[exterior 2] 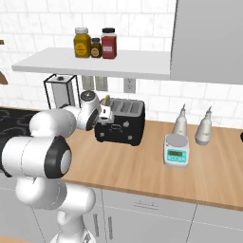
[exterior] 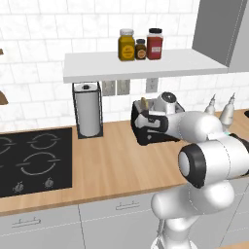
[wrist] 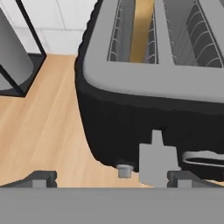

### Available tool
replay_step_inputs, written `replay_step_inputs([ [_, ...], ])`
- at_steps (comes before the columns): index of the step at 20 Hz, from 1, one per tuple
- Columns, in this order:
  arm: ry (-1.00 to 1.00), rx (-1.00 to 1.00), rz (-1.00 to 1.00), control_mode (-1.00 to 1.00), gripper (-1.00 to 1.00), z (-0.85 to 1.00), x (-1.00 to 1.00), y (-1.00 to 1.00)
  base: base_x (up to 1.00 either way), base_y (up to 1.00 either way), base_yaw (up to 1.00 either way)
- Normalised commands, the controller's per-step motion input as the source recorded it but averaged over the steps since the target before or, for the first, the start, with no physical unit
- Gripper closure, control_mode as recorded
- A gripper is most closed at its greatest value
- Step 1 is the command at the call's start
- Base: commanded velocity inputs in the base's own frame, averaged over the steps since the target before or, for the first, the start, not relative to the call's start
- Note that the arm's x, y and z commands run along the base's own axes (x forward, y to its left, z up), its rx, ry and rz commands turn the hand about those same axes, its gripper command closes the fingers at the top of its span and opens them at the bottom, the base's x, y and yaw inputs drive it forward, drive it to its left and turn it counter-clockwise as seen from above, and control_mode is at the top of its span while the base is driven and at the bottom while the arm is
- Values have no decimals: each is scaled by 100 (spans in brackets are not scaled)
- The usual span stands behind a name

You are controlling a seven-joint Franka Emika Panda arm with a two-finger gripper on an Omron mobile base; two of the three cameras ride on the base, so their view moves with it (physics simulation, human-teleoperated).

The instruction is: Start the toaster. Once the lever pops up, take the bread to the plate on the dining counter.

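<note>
We hover the gripper (wrist: 109, 177), jaws spread and empty, right above the toaster (wrist: 148, 109) lever (wrist: 156, 164); press straight down.

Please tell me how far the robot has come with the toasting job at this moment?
Done: the arm has reached the toaster, and the bread sits in its slot. In hand: the open gripper hovers at the toaster's end, close to the grey lever, which does not look pressed yet. Left: pushing the lever down, waiting for it to pop up, then carrying the bread to the plate.
</note>
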Motion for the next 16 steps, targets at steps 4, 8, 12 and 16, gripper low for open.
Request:
replay_step_inputs([
  [4,3,0,0,-100,-100,-9,8,0,0,0,0],
  [8,2,0,0,-100,-100,-21,0,0,0,0,0],
  [12,3,0,0,-100,-100,-26,0,0,0,0,0],
  [16,3,0,0,-100,-100,-25,0,0,0,0,0],
])
